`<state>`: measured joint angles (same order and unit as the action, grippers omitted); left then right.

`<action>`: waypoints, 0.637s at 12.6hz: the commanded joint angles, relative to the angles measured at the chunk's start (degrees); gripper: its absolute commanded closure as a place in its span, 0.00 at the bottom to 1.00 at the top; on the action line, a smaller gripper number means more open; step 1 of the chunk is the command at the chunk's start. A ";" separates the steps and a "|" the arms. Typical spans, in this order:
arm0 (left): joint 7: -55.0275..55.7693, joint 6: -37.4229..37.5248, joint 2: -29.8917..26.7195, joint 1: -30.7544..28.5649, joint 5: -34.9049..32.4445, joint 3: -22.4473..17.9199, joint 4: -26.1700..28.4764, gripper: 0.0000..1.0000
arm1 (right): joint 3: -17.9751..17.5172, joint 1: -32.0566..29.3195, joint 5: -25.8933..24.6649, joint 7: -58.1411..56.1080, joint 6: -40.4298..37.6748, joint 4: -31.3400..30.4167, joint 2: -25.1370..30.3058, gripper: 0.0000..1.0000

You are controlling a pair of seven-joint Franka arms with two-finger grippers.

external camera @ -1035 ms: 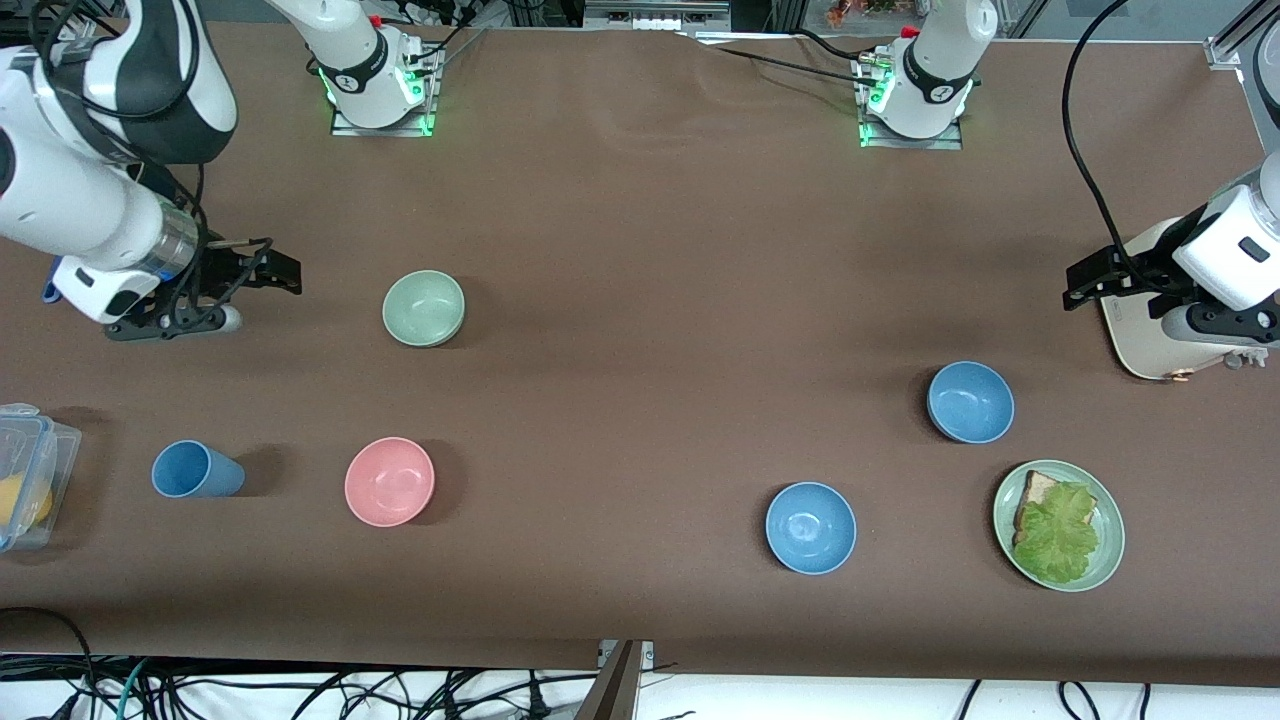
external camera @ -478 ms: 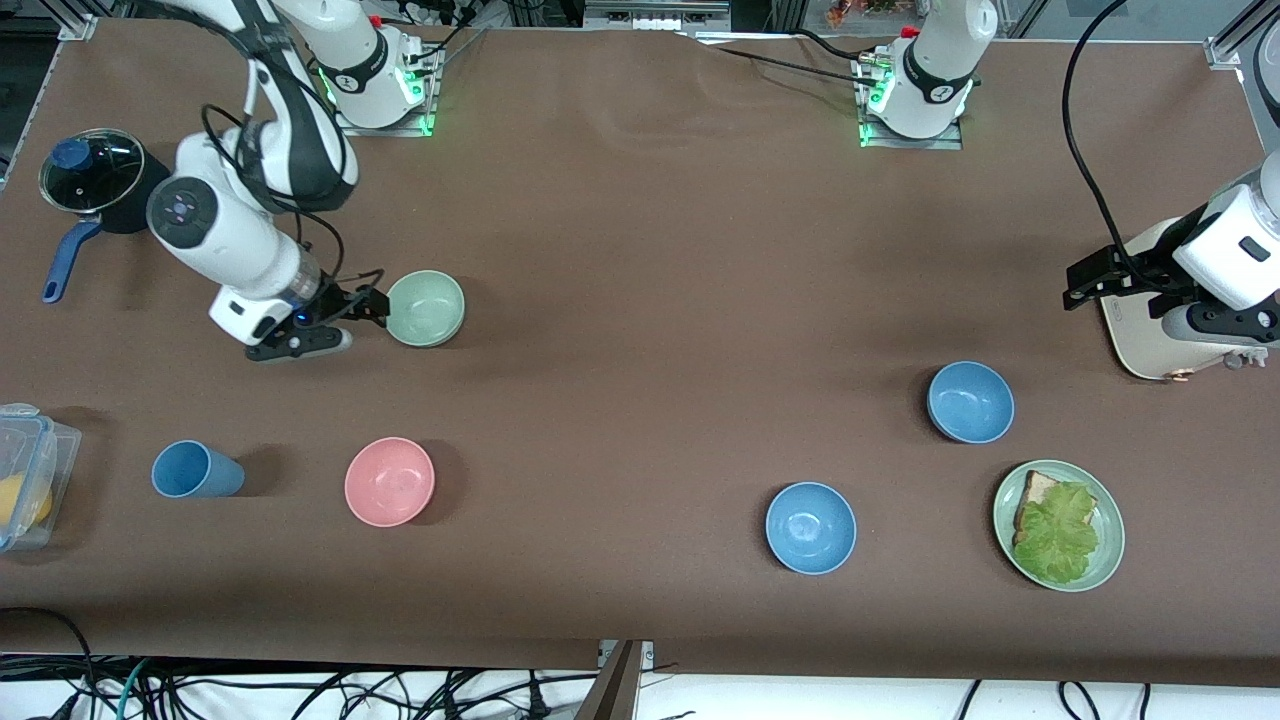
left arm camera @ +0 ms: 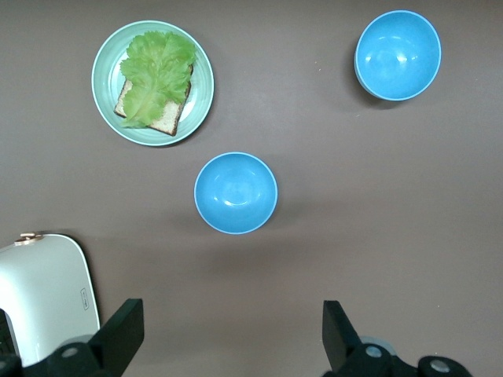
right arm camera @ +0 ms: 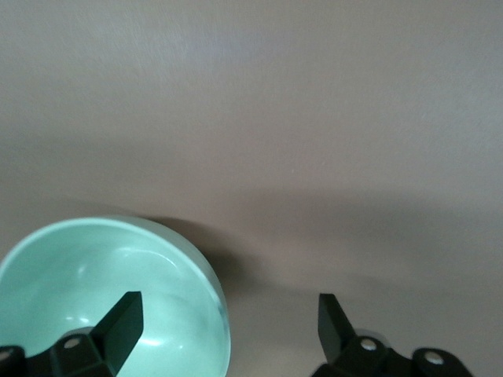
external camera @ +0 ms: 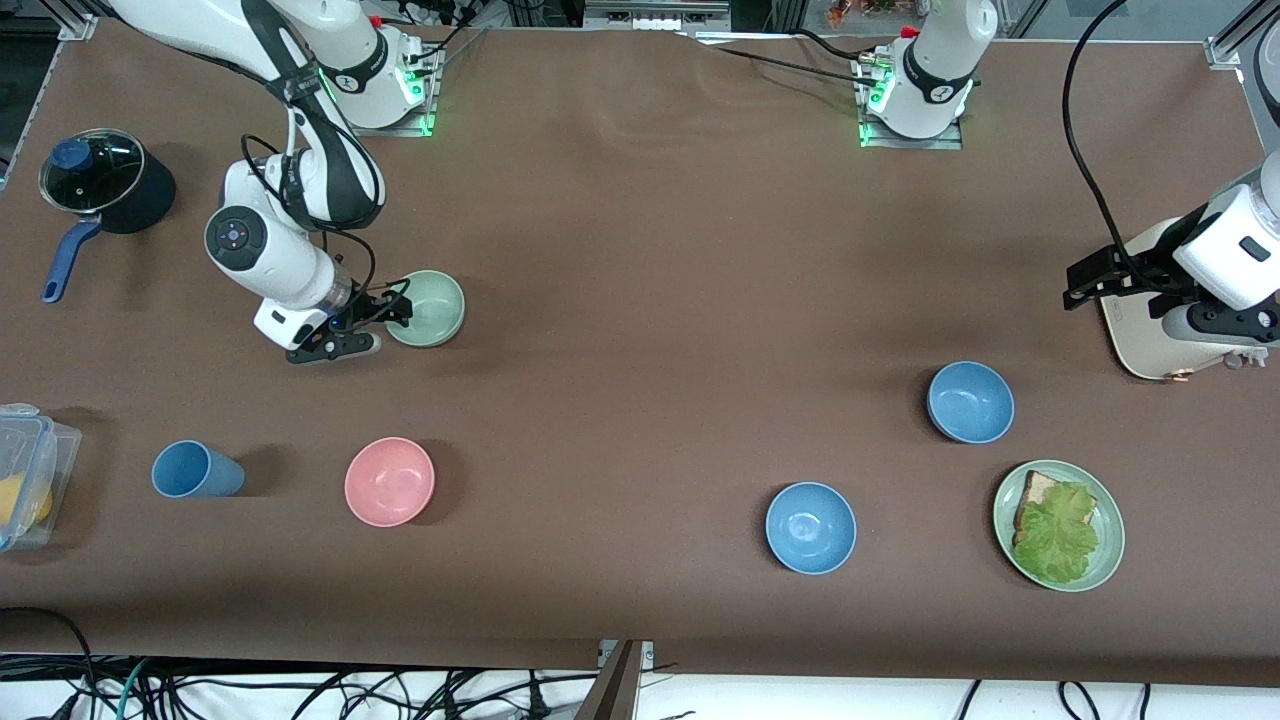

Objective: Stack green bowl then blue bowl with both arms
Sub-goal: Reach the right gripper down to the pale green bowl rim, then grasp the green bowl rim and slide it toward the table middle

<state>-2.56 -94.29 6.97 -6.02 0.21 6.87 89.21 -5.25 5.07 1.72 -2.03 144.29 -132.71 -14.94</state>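
Observation:
The green bowl [external camera: 430, 308] sits upright on the table, toward the right arm's end. My right gripper [external camera: 385, 318] is open at its rim. In the right wrist view one finger [right arm camera: 118, 326] is over the green bowl's [right arm camera: 110, 298] inside and the other finger is outside, over the table. Two look-alike blue bowls stand toward the left arm's end: one [external camera: 970, 402] farther from the front camera, one [external camera: 810, 527] nearer. Both show in the left wrist view [left arm camera: 236, 192] [left arm camera: 398, 55]. My left gripper [external camera: 1090, 280] waits open and empty above the table, beside a white flat object.
A pink bowl [external camera: 389, 481] and a blue cup [external camera: 195, 469] stand nearer the front camera than the green bowl. A lidded black pot [external camera: 100, 180], a clear box [external camera: 30, 470], a green plate with bread and lettuce [external camera: 1058, 525] and the white flat object [external camera: 1145, 340] are also on the table.
My right arm has come down to the green bowl, and its open gripper now straddles the rim. The pot has come into view. My left arm has not moved.

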 commanded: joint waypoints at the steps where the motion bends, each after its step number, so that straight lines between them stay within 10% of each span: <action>1: -0.25 1.21 -0.20 -0.22 -0.83 0.34 -1.05 0.00 | -0.47 0.03 1.35 0.19 3.63 -3.70 0.97 0.07; 8: -0.17 1.21 -0.20 -0.22 -0.83 0.34 -0.97 0.00 | -3.54 0.03 1.88 4.05 3.89 -3.61 -0.01 1.00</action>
<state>-2.56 -94.28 6.97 -6.02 0.21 6.87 89.20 -8.09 5.16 2.48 1.27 147.10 -135.50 -15.40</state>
